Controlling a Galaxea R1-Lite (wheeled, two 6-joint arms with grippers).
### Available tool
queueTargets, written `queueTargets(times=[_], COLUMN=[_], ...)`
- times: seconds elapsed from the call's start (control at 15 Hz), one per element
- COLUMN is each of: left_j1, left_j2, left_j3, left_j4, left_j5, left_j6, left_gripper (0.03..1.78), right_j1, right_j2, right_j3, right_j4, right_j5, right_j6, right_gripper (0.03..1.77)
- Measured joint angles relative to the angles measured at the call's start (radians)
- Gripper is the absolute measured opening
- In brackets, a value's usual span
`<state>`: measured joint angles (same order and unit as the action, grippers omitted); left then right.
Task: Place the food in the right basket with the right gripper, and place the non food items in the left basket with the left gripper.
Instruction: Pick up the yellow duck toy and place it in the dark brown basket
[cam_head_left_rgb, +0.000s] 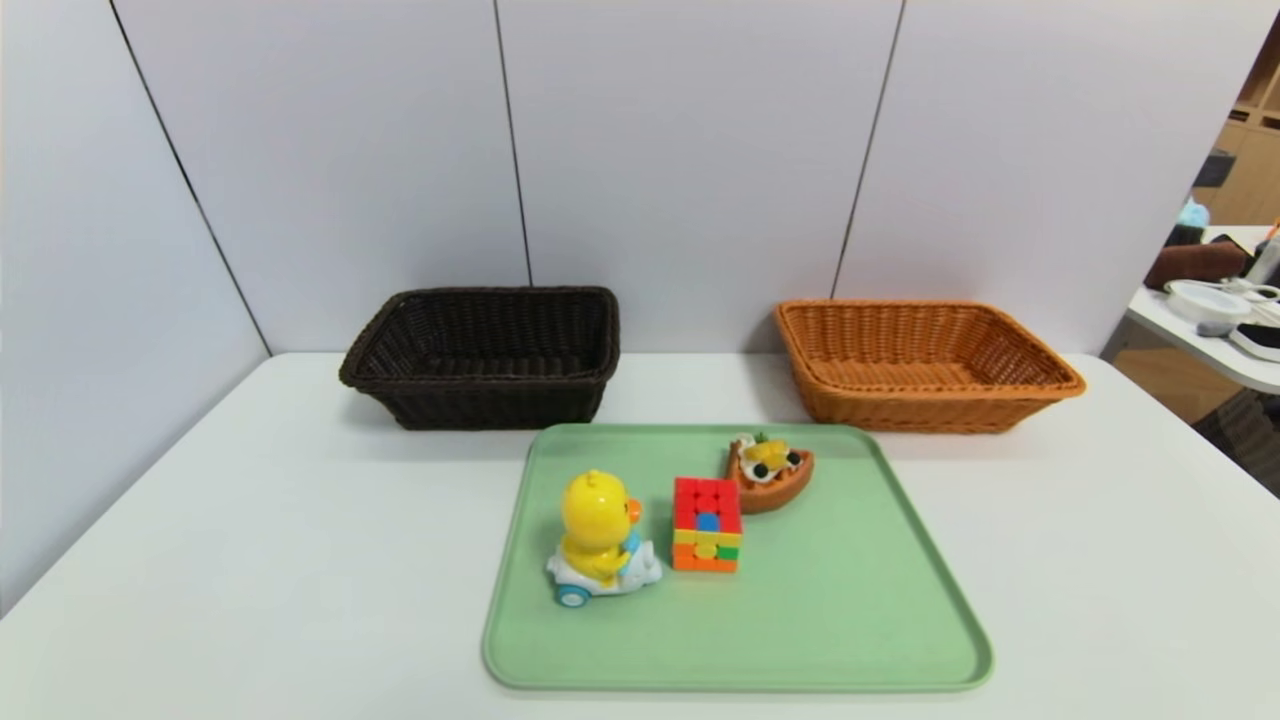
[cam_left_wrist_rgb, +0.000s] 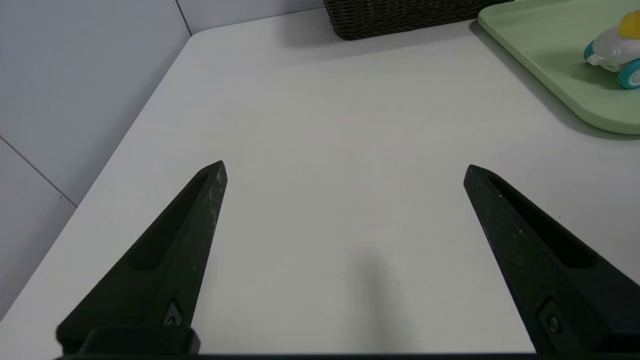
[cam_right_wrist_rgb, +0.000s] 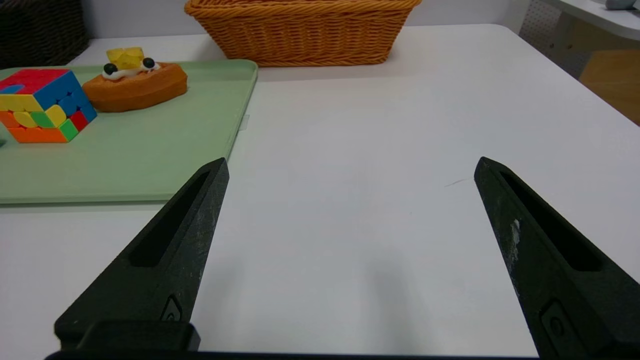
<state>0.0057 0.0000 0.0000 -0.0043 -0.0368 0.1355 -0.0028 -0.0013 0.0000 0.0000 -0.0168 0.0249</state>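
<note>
- Head view gives you a white table (cam_head_left_rgb: 250, 560) with a green tray (cam_head_left_rgb: 830, 620) in the middle near the front edge, and neither arm shows in it.
- On the tray you have three things in a loose row: the duck on its scooter (cam_head_left_rgb: 600, 540) toward the left, the puzzle cube (cam_head_left_rgb: 707, 523) just beside it, and the toy pastry (cam_head_left_rgb: 769, 471) a little behind the cube on the right, close to it.
- Behind the tray, against the wall panels, you see the dark basket (cam_head_left_rgb: 485, 355) on the left and the orange basket (cam_head_left_rgb: 915, 365) on the right, well apart; both look empty.
- Your left gripper (cam_left_wrist_rgb: 345, 170) hangs over bare table to the left of the tray, its two black fingers spread wide with nothing between them.
- Your right gripper (cam_right_wrist_rgb: 350, 167) sits the same way on the tray's right side, fingers wide apart and holding nothing; its camera shows the cube, the pastry and the orange basket ahead.
</note>
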Motion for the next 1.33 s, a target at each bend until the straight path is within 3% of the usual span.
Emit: queueTargets(times=[1.0,1.33], left_j1=[0.0,0.0], left_j2=[0.0,0.003], left_j3=[0.0,-0.025], left_j4=[0.001,0.013], left_j5=[0.002,-0.018], left_j6=[-0.008,-0.011], left_gripper=[1.69,1.69], right_j1=[0.0,0.001], right_j2=[0.0,0.0], right_j3=[0.0,-0.001], right_j4=[0.002,0.002], right_j5=[0.0,0.013], right_j6=[0.003,-0.038], right_gripper=[1.7,1.7])
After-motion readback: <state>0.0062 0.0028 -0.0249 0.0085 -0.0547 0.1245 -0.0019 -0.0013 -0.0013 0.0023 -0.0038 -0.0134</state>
